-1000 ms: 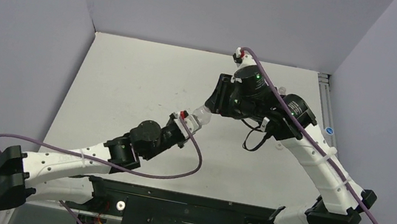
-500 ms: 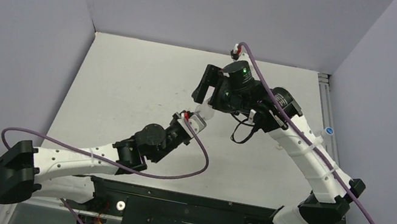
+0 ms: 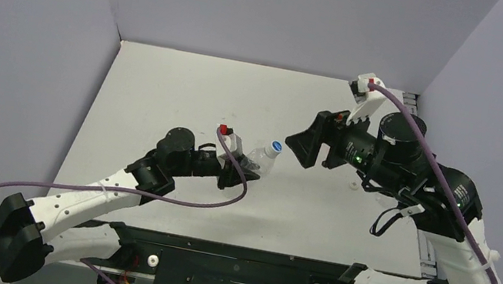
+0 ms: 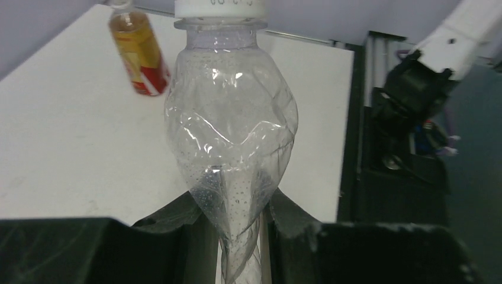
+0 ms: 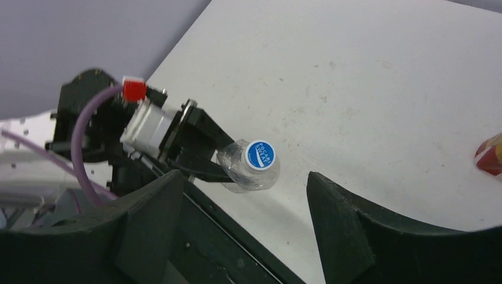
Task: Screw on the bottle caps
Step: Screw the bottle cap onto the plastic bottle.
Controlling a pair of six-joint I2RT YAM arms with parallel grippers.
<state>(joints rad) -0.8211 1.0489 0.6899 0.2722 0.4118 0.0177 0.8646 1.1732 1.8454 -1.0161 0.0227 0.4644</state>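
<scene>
Your left pincer (image 4: 234, 228) is clamped on the middle of the clear bottle (image 4: 231, 130). Its fingers (image 4: 177, 222) press in from both sides, and the thin plastic between them is pinched flat and creased. Above the grip the bottle bulges out to its full width. From overhead you see it held at a slant over the near half of the table (image 3: 163, 95), with its neck pointing toward your right arm.

The blue-and-white cap (image 5: 260, 155) sits on that neck. You cannot tell from these views how far it is screwed down.

Your right pincer (image 5: 241, 195) stands wide open and holds nothing. It faces the capped end of the bottle, and in its wrist view the cap shows in the gap between the two spread fingers, clear of both and touching neither.

The amber bottle (image 4: 139, 50), with its red band, is on the table farther back, well apart from the clear one. Only its red end shows at the right edge of the right wrist view. A second cap, small and white, can be made out from overhead on the table below your right pincer.
</scene>
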